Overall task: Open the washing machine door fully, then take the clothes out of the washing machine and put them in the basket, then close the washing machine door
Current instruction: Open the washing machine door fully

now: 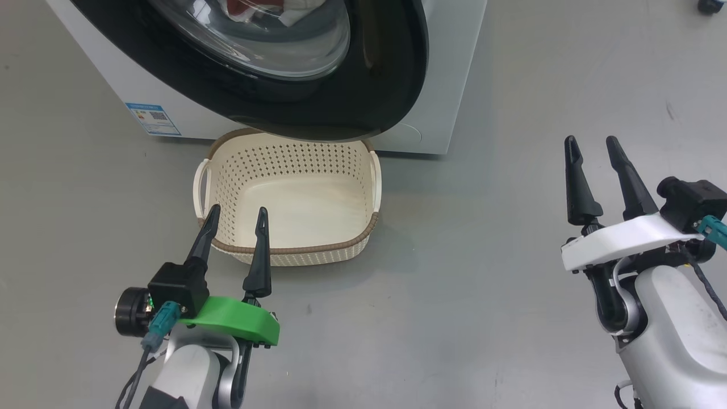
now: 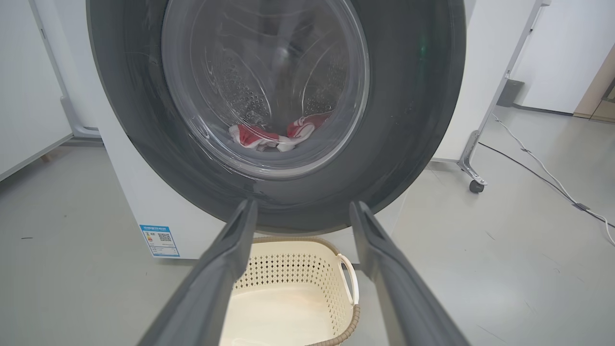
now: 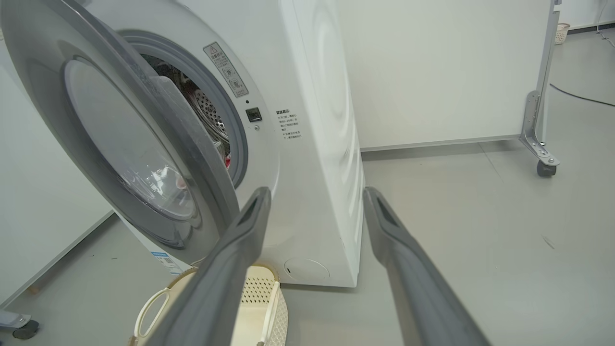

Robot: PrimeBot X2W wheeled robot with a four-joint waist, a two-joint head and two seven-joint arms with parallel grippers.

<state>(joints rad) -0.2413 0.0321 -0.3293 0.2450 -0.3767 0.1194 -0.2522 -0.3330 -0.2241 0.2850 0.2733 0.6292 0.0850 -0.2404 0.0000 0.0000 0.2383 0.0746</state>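
The washing machine door [image 1: 392,74] stands partly open, its black rim hanging over the far edge of the basket [image 1: 295,250]. The right wrist view shows the door [image 3: 120,144] ajar from the white washing machine [image 3: 312,144], with the grey drum mouth behind it. Through the door's glass [image 2: 269,86] I see the red and white clothes [image 2: 269,137] low in the drum; they also show at the top of the head view [image 1: 255,8]. The cream basket [image 2: 298,269] is empty. My left gripper [image 1: 237,218] is open just above the basket's near rim. My right gripper [image 1: 590,149] is open, far right over the floor.
Bare grey floor [image 1: 454,284] lies between the basket and my right arm. A white partition on a castor leg [image 3: 540,149] stands right of the machine, and cables [image 2: 543,168] run along the floor there. A blue label [image 1: 153,118] marks the machine's lower front.
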